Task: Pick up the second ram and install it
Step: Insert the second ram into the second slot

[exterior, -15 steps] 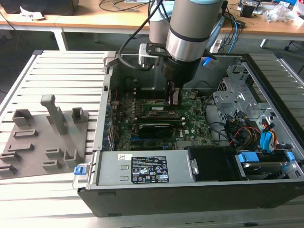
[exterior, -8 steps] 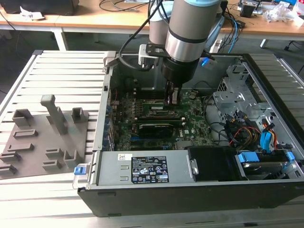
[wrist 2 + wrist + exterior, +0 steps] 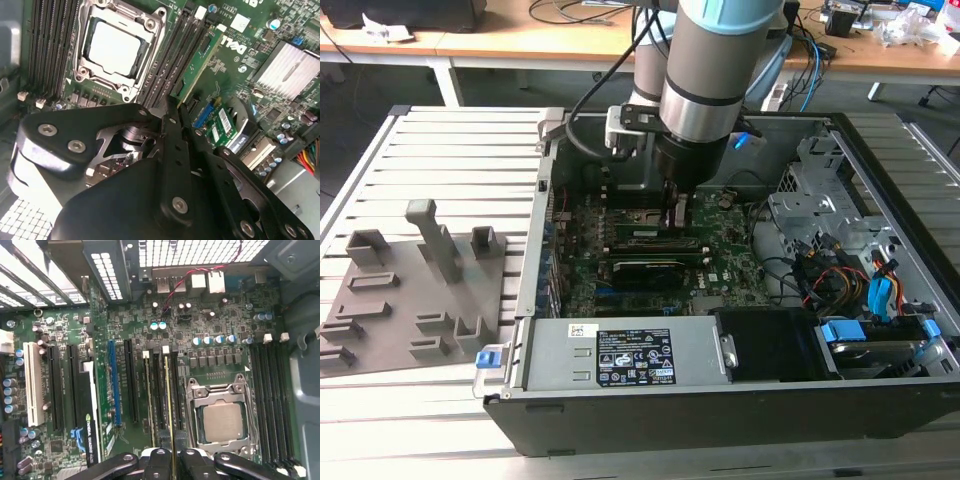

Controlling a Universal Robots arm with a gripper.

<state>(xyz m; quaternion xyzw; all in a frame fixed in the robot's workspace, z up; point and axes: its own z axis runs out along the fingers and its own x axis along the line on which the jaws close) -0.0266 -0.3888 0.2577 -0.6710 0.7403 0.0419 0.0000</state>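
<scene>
Jaws pinched on the second ram (image 3: 172, 405), gripper (image 3: 173, 460) low over the motherboard (image 3: 125, 330) beside the CPU socket (image 3: 222, 417). Stick stands on edge in a DIMM slot (image 3: 159, 390) line; a first stick (image 3: 148, 395) sits parallel nearby. Judgement: keep it vertical, aligned with slot, press straight down evenly until latches close; tilt risks jamming.

Robotics lab or electronics workshop: open desktop computer case (image 3: 880, 180) lies on slatted metal workbench (image 3: 440, 150), motherboard (image 3: 720, 265) exposed inside; grey plastic holder tray (image 3: 410, 300) just beside case, on exterior view's left; wooden desks (image 3: 520, 45) behind case carry loose cables (image 3: 810, 50) and crumpled paper; industrial robot arm (image 3: 705, 70) reaches down into case
</scene>
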